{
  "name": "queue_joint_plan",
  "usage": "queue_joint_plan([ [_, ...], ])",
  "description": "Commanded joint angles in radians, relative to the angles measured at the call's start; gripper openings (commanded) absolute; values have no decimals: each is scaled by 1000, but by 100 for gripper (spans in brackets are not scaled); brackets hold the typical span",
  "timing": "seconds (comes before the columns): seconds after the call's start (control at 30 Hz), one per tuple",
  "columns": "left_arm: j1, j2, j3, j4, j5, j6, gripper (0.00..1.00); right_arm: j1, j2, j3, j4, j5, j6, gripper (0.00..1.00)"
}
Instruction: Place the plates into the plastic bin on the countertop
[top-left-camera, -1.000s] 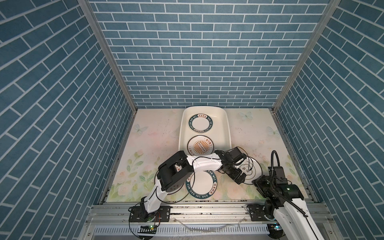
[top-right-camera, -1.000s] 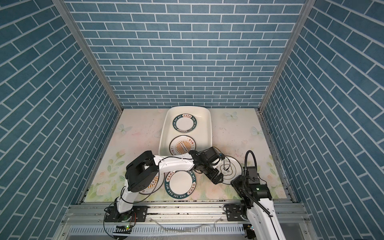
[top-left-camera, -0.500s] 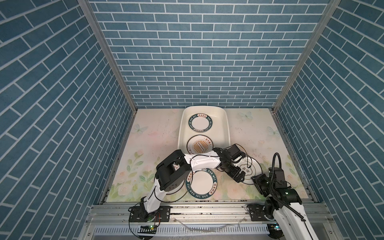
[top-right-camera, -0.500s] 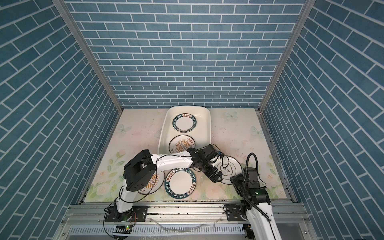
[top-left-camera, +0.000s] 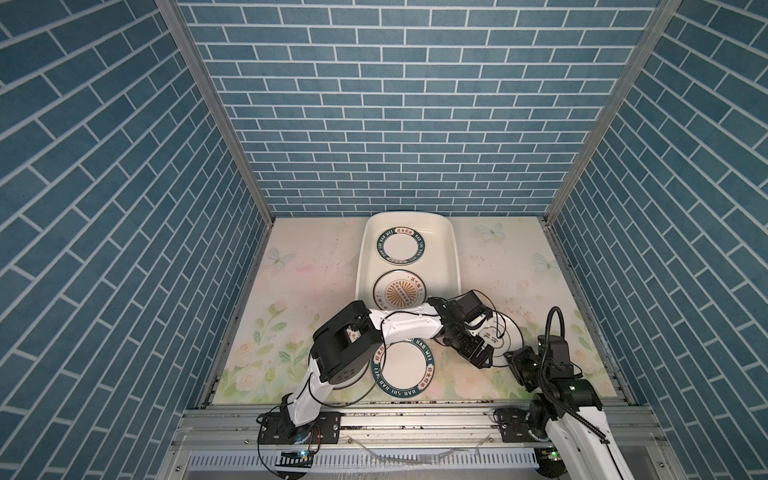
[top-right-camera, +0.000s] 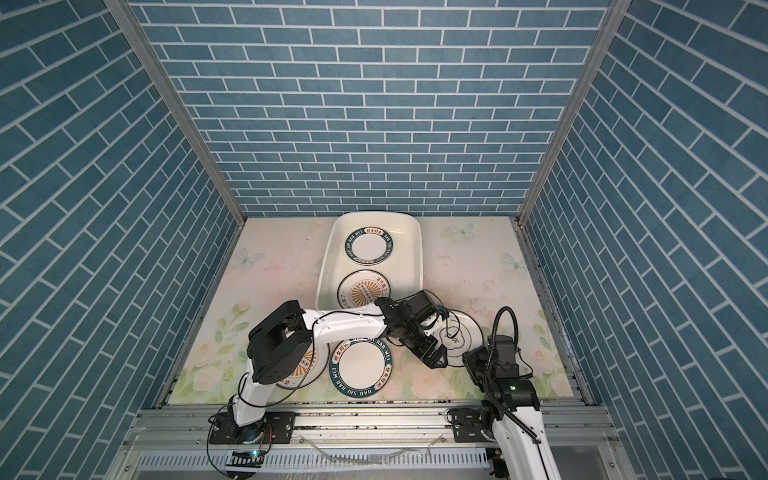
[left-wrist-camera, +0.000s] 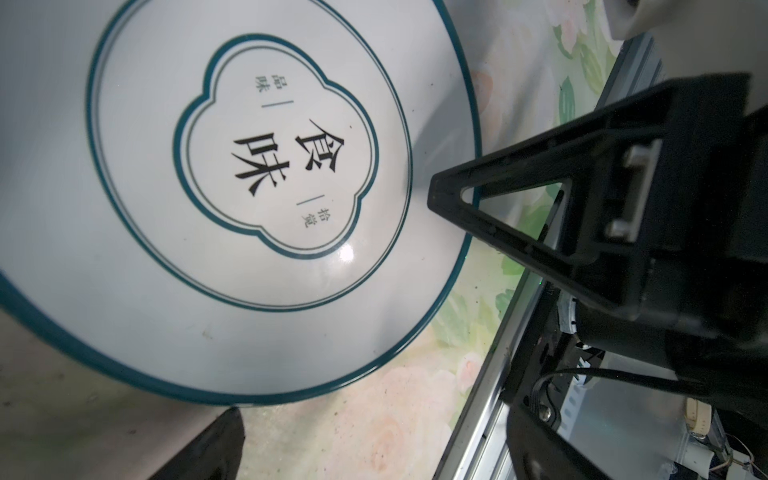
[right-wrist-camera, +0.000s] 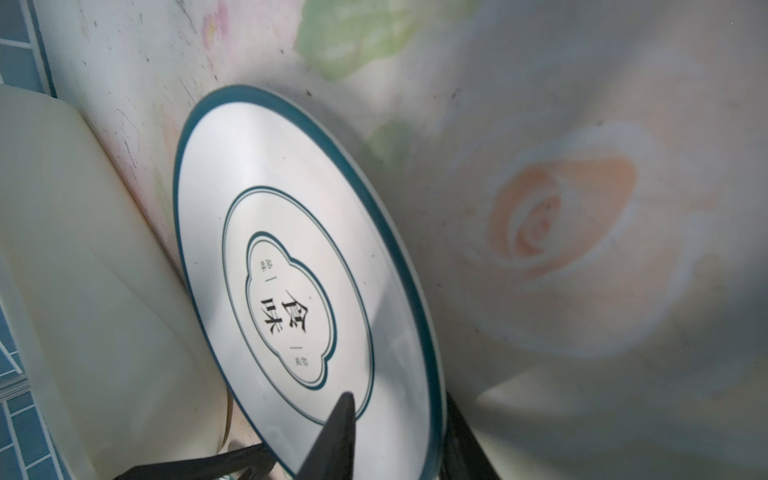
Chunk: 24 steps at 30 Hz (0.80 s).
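Progress stands short of halfway, as we judge it. Of the five plates we can see, two already lie flat inside the plastic bin (top-left-camera: 448, 249): a green-rimmed plate (top-left-camera: 401, 247) at its far end and a sunburst plate (top-left-camera: 399, 291) at its end nearest the arm bases. Three are left on the countertop (top-left-camera: 316, 270), all beyond that near end of the bin: a second green-rimmed plate (top-left-camera: 402, 368), a second sunburst plate (top-right-camera: 311, 368) half hidden under the left arm, and the quatrefoil plate (left-wrist-camera: 249, 166), just beside the bin's near corner.

We take the quatrefoil plate to be next. The right gripper (top-left-camera: 512, 359) straddles its rim on the side away from the bin, one finger above and one below. Whether they already pinch it we cannot tell. The left gripper (top-right-camera: 436, 359) hangs spread wide and empty by the same plate.

The green rims carry "HAO SHI HAO" and a last word we read as WEI or MEI, plus Chinese characters too small for us. The quatrefoil frames large 食味, with small 品味 and what looks like 拾觉. The sunburst plates bear small characters we cannot make out.
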Motion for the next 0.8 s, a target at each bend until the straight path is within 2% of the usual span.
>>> queue_joint_plan([
  [0.0,-7,-31,-20,9,-2,-25,100,-7,-27,-62,-14,17,43,31],
  [0.77,-72,-136,-36,-29,-43,-36,100,-15,-75,-101,20,1,52,16],
])
